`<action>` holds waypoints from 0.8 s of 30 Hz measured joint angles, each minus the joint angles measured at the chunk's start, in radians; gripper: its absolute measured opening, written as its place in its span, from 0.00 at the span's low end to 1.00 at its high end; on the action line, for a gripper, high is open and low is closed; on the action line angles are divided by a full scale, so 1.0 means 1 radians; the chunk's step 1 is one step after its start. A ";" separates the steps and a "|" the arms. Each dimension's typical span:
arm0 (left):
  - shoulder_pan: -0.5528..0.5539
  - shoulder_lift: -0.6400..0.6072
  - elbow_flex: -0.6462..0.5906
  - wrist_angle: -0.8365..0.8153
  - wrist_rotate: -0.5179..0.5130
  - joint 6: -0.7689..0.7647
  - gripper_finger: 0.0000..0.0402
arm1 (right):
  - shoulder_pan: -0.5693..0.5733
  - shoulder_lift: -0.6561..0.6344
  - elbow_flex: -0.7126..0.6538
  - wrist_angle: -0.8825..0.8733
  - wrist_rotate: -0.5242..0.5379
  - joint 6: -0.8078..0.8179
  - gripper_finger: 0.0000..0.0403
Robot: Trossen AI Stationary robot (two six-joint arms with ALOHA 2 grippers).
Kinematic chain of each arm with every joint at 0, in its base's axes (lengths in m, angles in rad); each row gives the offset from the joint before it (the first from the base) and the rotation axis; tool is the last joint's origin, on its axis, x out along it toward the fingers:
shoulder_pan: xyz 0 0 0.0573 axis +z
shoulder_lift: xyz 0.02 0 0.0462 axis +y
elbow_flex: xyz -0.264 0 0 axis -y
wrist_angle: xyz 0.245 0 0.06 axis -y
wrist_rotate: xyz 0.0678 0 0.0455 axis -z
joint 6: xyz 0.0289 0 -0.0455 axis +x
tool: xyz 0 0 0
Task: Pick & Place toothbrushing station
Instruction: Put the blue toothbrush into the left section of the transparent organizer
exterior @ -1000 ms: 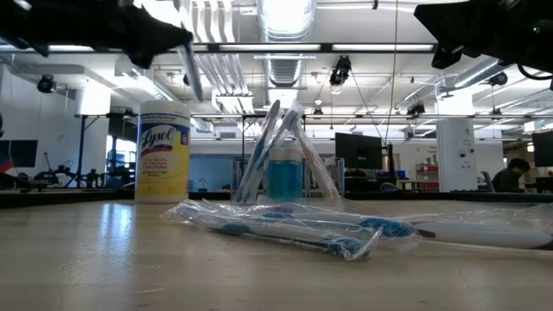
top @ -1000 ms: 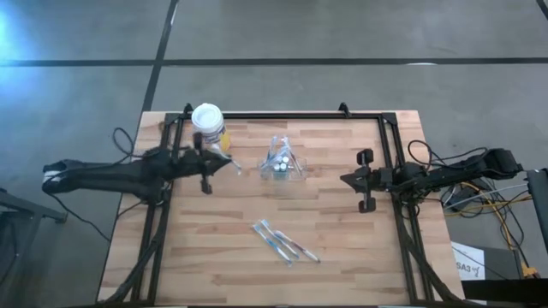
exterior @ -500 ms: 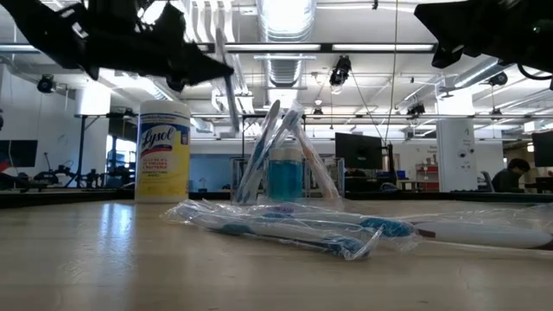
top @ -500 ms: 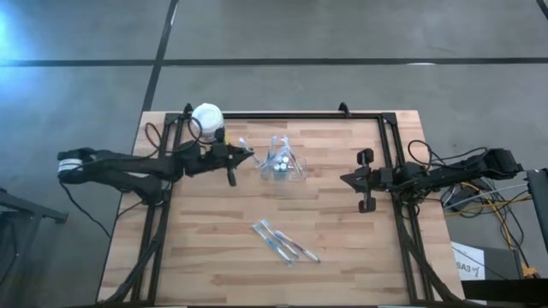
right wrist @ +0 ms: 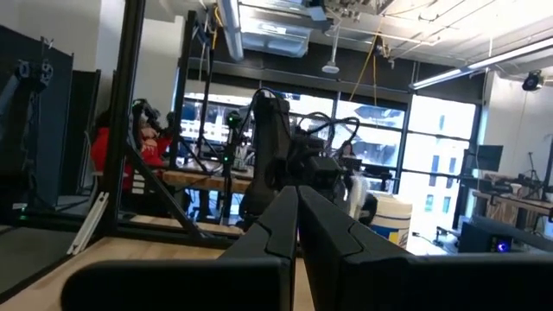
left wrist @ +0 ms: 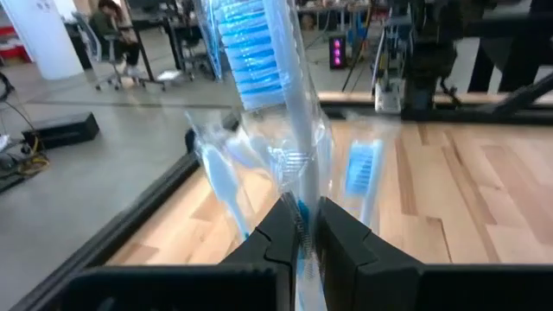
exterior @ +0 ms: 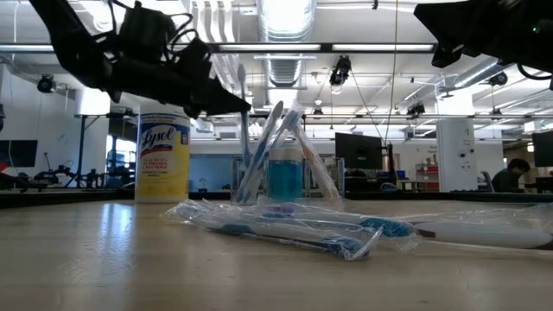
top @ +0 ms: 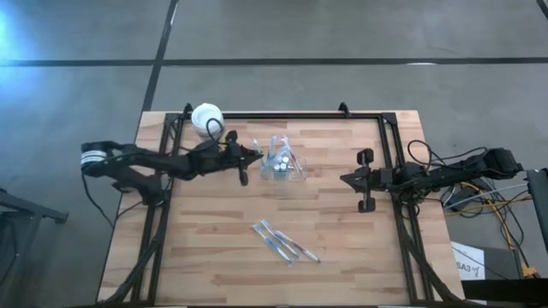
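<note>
Nearest the bench's front edge lie wrapped toothbrushes (top: 285, 242), and farther back the left gripper (top: 246, 162), pinching a wrapped toothbrush (left wrist: 275, 104), has swung in beside the holder (top: 281, 162), nearly ready to deposit; right gripper (top: 346, 180) waits shut.

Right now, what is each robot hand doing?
Left end effector: closed on a wrapped toothbrush.
Right end effector: closed, empty.

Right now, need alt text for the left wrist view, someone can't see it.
The left claw is shut on a plastic-wrapped toothbrush with blue bristles, held upright. Behind it lie the wooden table and a black frame rail; a second blue brush head shows beyond the wrapper.
</note>
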 joint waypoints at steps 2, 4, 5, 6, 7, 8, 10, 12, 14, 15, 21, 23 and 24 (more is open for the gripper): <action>0.000 0.030 0.014 -0.001 0.007 0.000 0.06 | 0.000 0.000 0.000 0.000 0.000 0.000 0.02; 0.000 0.057 0.027 0.002 0.007 0.000 0.06 | 0.000 0.000 0.000 0.000 0.000 0.000 0.02; 0.002 0.071 0.032 0.003 0.007 0.000 0.06 | 0.000 0.000 0.000 0.000 0.000 0.000 0.02; 0.002 0.084 0.037 0.001 0.007 0.001 0.06 | 0.000 0.000 0.000 0.000 0.000 0.000 0.02; 0.002 0.097 0.042 0.000 0.007 0.001 0.06 | 0.000 0.000 0.000 0.000 0.000 0.000 0.02; 0.002 0.108 0.046 0.000 0.007 0.001 0.06 | 0.000 0.000 0.000 -0.001 0.000 0.000 0.02; 0.002 0.130 0.053 0.005 0.007 0.001 0.06 | 0.000 0.000 0.000 -0.001 0.000 0.000 0.02; 0.002 0.151 0.056 0.005 0.007 0.002 0.06 | 0.000 0.000 0.000 -0.001 0.000 0.000 0.02; 0.004 0.168 0.056 0.002 0.007 0.002 0.06 | 0.000 0.000 0.000 -0.001 0.000 0.000 0.02; 0.004 0.175 0.056 0.002 0.007 0.002 0.06 | 0.000 0.000 0.000 -0.001 0.000 0.000 0.02; 0.005 0.214 0.056 0.004 0.006 0.001 0.07 | 0.000 0.000 0.000 -0.001 0.000 0.000 0.02; 0.005 0.224 0.057 0.010 0.006 0.001 0.07 | 0.000 0.000 0.000 -0.001 0.000 0.000 0.02; 0.005 0.227 0.057 0.012 0.005 0.001 0.07 | 0.000 0.000 0.000 -0.001 0.000 0.000 0.02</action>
